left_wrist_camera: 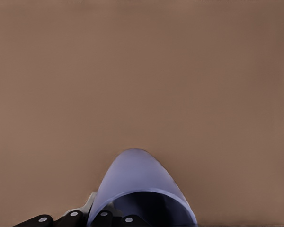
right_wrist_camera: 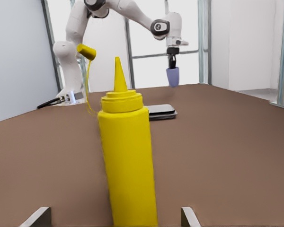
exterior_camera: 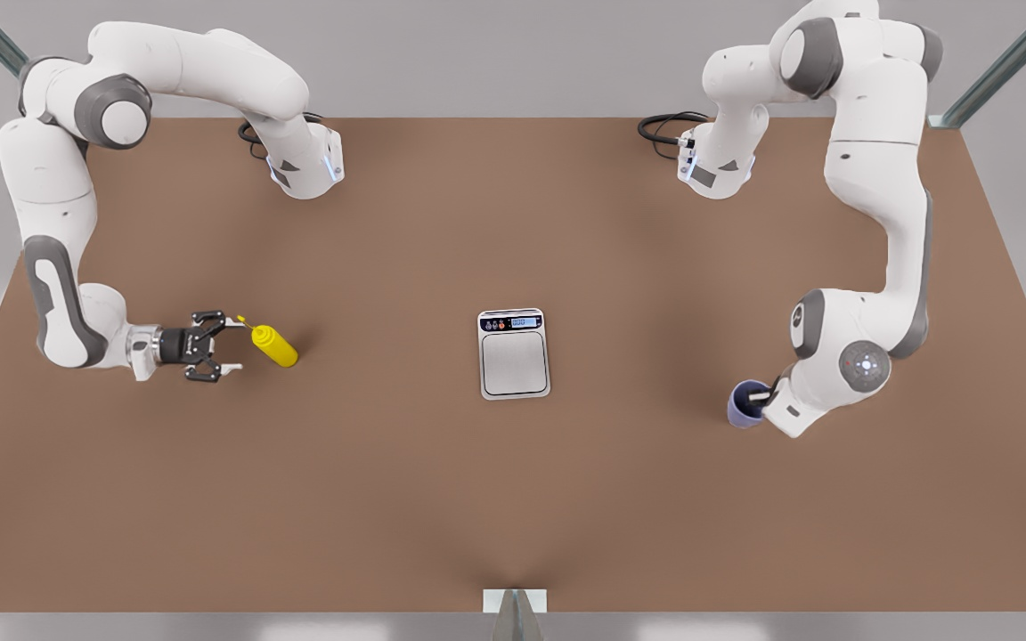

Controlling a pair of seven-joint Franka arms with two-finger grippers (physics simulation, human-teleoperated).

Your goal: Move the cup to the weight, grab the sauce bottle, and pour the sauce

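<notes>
The lavender-blue cup is at the front view's right, with my left gripper shut on its rim. In the left wrist view one finger lies outside the cup wall and the other inside. Seen from afar in the right wrist view, the cup hangs from that gripper, apparently just off the table. The yellow sauce bottle stands upright at the front view's left. My right gripper is open and low beside the bottle, with its fingertips still short of it. The weight lies mid-table with nothing on it.
The brown table stretches wide between the cup and the scale. Both arm bases and their black cables sit along the far edge. A metal post stands at the middle of the near edge.
</notes>
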